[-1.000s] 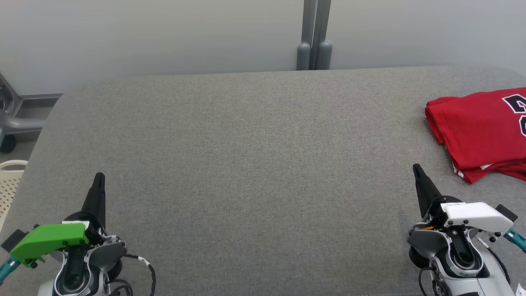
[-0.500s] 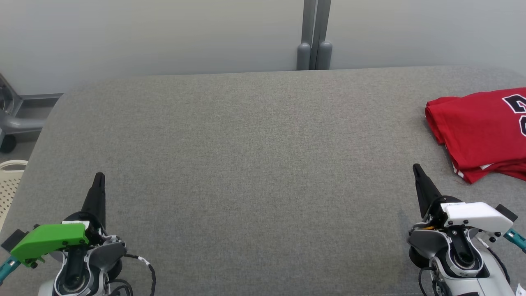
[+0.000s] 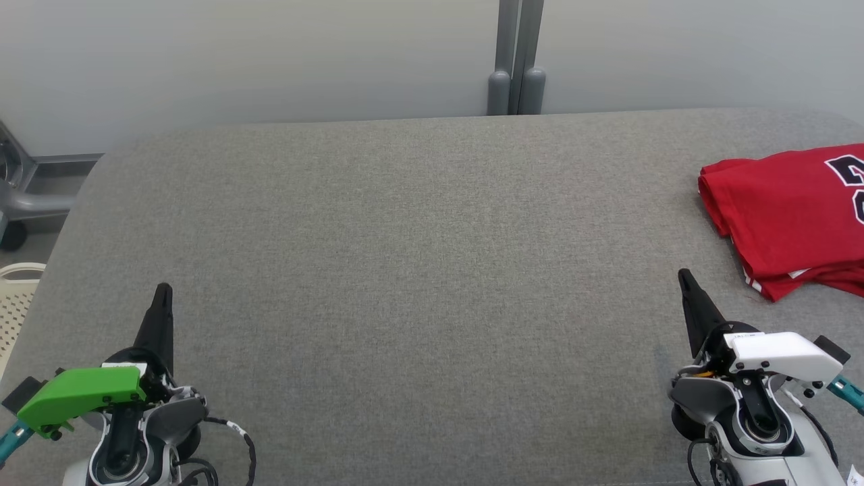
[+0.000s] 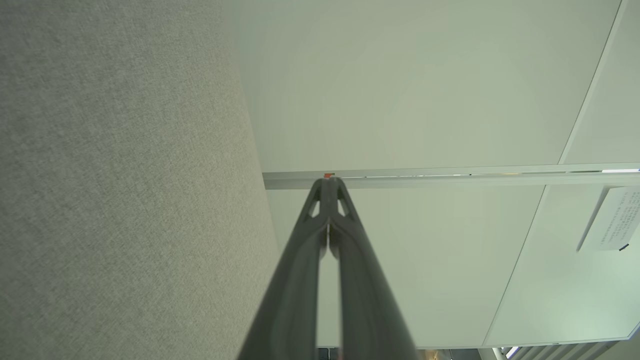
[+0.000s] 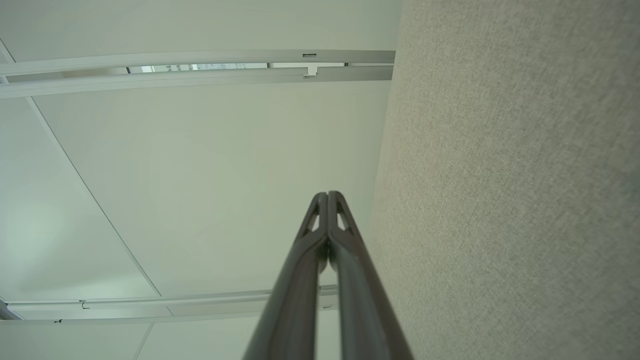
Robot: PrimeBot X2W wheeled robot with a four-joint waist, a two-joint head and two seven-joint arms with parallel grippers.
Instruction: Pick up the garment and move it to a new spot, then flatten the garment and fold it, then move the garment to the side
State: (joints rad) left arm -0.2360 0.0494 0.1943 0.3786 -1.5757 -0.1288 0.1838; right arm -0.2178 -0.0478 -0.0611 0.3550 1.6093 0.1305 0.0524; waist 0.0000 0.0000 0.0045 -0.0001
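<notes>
Both of my hands are clenched on nothing, fingers pressed tip to tip. The left hand (image 3: 163, 290) sits over the near left corner of the worktop (image 3: 405, 236), and the right hand (image 3: 685, 275) sits near the near right corner. The red garment (image 3: 790, 209) lies folded in layers at the right edge of the worktop, roughly midway between near and far. It is just beyond my right hand and apart from it. Its right part runs out of the head view, so I cannot tell how close it comes to the edge itself.

I judge the folding done and the move to the side as good as done, so the step now is simply to finish clean. That means keeping both hands low over bare worktop and well off the cloth, since a fingertip brushing the stack could spoil the fold. The near left corner of the stack looks slightly fanned, with a sliver of white trim (image 3: 776, 277) showing. If I tidy it, I should press down flat on the top layer with closed fingers, not pinch it, and nudge inward, away from the edge.
</notes>
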